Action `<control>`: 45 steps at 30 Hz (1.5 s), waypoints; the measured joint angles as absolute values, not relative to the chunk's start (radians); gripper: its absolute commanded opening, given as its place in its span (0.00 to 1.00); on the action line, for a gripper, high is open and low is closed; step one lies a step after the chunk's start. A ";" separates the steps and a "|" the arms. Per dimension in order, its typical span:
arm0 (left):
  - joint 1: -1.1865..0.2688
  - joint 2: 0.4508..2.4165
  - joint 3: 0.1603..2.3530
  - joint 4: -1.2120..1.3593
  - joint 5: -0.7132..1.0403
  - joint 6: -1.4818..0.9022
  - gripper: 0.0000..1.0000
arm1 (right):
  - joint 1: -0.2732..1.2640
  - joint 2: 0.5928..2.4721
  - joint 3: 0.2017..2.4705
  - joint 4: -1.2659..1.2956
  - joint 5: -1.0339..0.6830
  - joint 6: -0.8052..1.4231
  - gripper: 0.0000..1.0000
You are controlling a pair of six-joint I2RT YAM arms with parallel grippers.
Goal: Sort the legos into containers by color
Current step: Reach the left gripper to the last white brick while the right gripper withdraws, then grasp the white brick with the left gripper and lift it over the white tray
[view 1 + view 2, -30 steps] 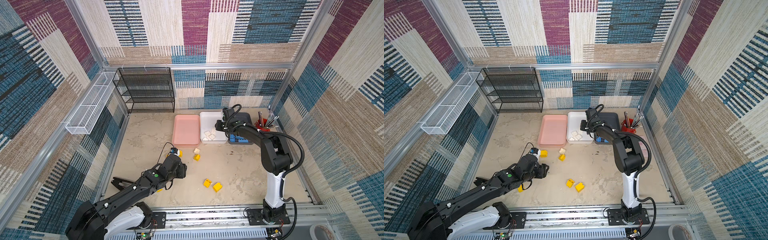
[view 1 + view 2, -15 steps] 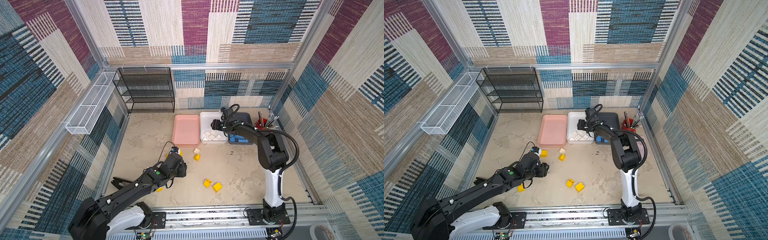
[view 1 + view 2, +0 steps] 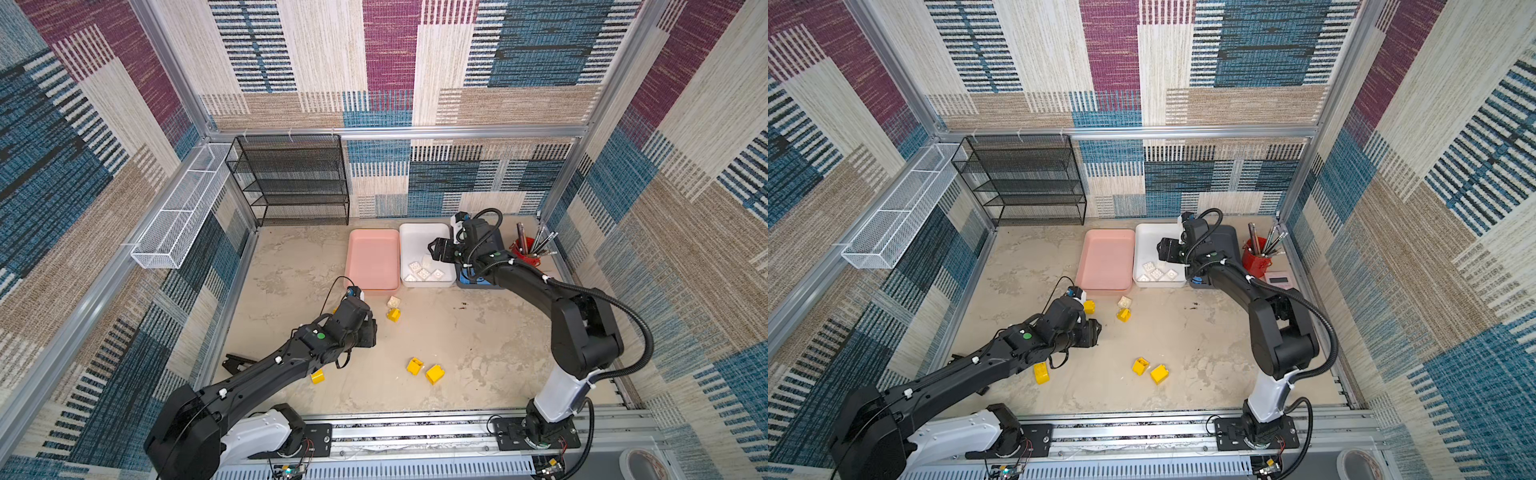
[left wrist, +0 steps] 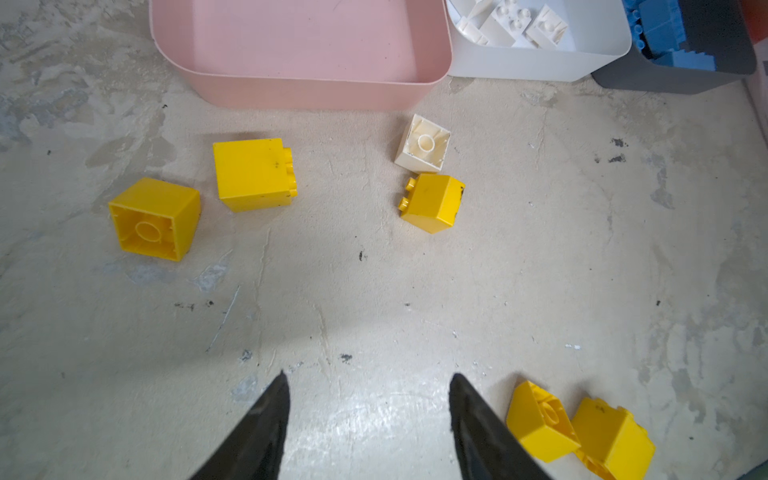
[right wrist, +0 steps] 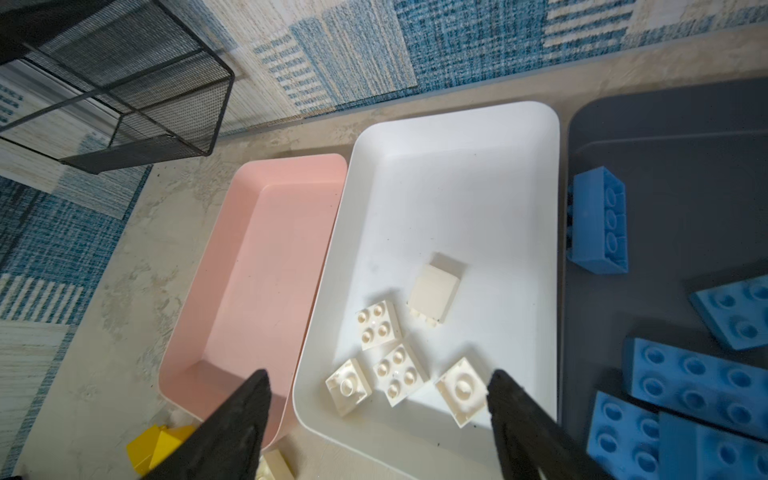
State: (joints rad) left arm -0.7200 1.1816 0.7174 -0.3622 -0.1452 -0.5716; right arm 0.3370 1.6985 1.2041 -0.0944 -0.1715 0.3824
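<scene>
1. Clock dirs: table as in both top views, 12 = far wall. Three trays are sitting in a row at 12–1, long axes running 12–6: pink tray (image 3: 374, 257) on the 9 side, white tray (image 3: 419, 237) in the middle, dark grey tray (image 5: 685, 166) on the 3 side.
2. Five white bricks (image 5: 392, 353) are lying in the white tray's 6 o'clock half: two studs up, two hollow side up, one on its side w/ studs pointing approx. 6.
3. Blue bricks (image 5: 698, 382) are lying in the dark grey tray, flat ones studs up. One blue brick (image 5: 598, 220) is lying on its side, long axis 12–6, hollow side facing 3.
4. A cream brick (image 3: 393, 301) is lying loose, hollow side up, just at 6 of the pink tray's near corner. A yellow brick (image 3: 394, 314) is lying on its side just at 6 of it, studs pointing approx. 9.
5. Other yellow bricks (image 3: 424, 370) are lying loose: a pair side by side toward 6 of centre, one by the forearm at 7, two more at 9 of the cream brick.
6. L arm (image 3: 270, 370) is stretching low from its base at 7 toward 1.
7. L gripper (image 4: 368, 376) is hanging over bare table, fingers spread, nothing between them.
8. R arm (image 3: 536, 286) is rising from its base at 5, forearm reaching toward 11 over the dark grey tray.
9. R gripper (image 5: 378, 372) is hanging over the white tray, fingers spread wide, gripping nothing.
</scene>
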 measured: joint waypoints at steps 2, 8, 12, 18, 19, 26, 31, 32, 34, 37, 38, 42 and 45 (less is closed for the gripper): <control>-0.720 1.223 0.742 -0.362 -0.130 -0.572 0.63 | 0.337 1.628 1.119 -0.065 -0.187 0.394 0.83; -0.720 1.383 0.831 -0.346 -0.119 -0.569 0.65 | 0.339 1.428 0.881 0.022 -0.216 0.418 0.83; -0.719 1.514 0.931 -0.332 -0.097 -0.554 0.65 | 0.339 1.330 0.744 0.076 -0.224 0.418 0.83; -0.714 1.692 1.101 -0.348 -0.086 -0.522 0.63 | 0.339 1.240 0.590 0.166 -0.240 0.425 0.82; -0.712 1.720 1.129 -0.356 -0.087 -0.515 0.62 | 0.339 1.226 0.564 0.183 -0.244 0.430 0.82; -0.702 1.871 1.286 -0.418 -0.111 -0.452 0.54 | 0.339 1.153 0.456 0.278 -0.263 0.469 0.82; -0.698 1.933 1.336 -0.448 -0.130 -0.429 0.54 | 0.339 1.120 0.436 0.336 -0.271 0.493 0.82; -0.698 1.943 1.342 -0.454 -0.133 -0.425 0.54 | 0.340 1.117 0.432 0.344 -0.273 0.493 0.82; -0.698 1.959 1.353 -0.465 -0.144 -0.418 0.54 | 0.340 1.113 0.429 0.353 -0.278 0.497 0.82; -0.696 1.980 1.365 -0.473 -0.155 -0.413 0.53 | 0.340 1.112 0.427 0.367 -0.281 0.501 0.82; -0.694 1.985 1.367 -0.473 -0.155 -0.412 0.52 | 0.340 1.113 0.427 0.370 -0.282 0.505 0.82; -0.690 2.002 1.371 -0.476 -0.156 -0.409 0.43 | 0.340 1.119 0.424 0.377 -0.287 0.511 0.82; -0.689 2.011 1.373 -0.475 -0.157 -0.409 0.36 | 0.340 1.123 0.423 0.379 -0.288 0.515 0.82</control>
State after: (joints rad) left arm -0.6891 2.0109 1.3731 -0.4751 -0.1574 -0.4088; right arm 0.3401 1.1233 0.4229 0.3790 -0.2878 0.5152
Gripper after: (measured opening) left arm 0.397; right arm 0.819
